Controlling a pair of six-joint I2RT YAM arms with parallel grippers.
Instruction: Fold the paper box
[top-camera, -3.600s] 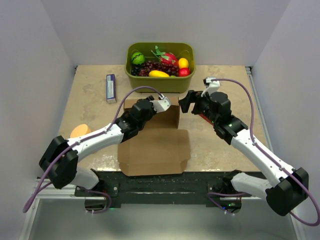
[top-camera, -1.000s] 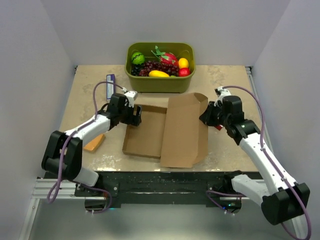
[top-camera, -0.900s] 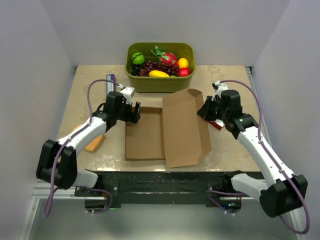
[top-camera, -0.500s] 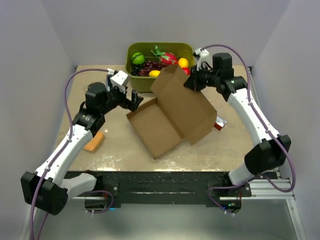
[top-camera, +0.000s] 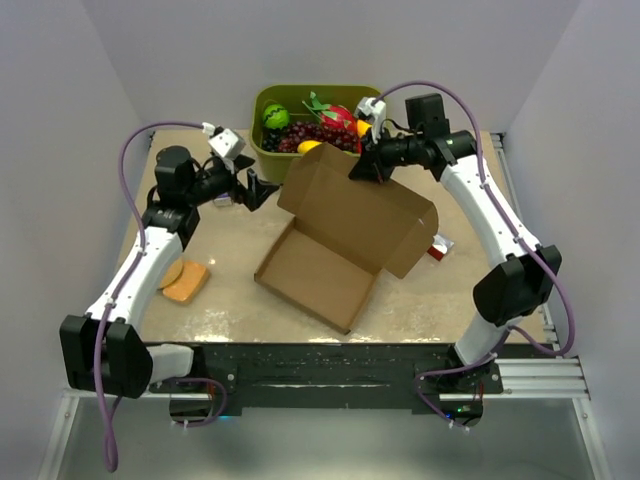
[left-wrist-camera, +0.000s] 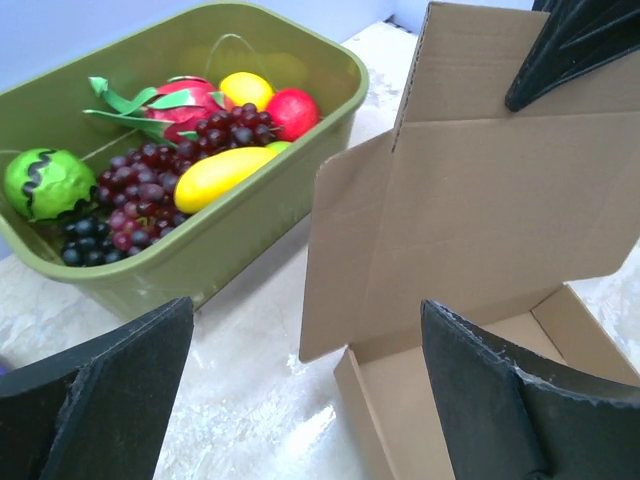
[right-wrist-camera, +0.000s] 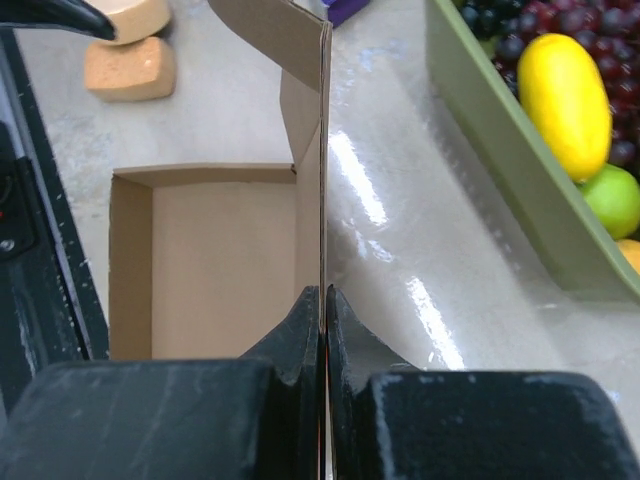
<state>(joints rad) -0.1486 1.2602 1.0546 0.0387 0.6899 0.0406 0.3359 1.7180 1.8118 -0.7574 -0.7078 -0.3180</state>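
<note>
Just behind paper box (top-camera: 340, 235): green fruit tub (top-camera: 268, 160); sponge (top-camera: 185, 282) at left.

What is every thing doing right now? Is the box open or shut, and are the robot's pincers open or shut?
paper box: tray walls folded up, lid standing open, not closed yet.
right pincer: shut on the box lid's edge.
left pincer: wide open, holding nothing.
green tub: upright, full of fruit.
sponge: lying flat, left of the box.
</note>
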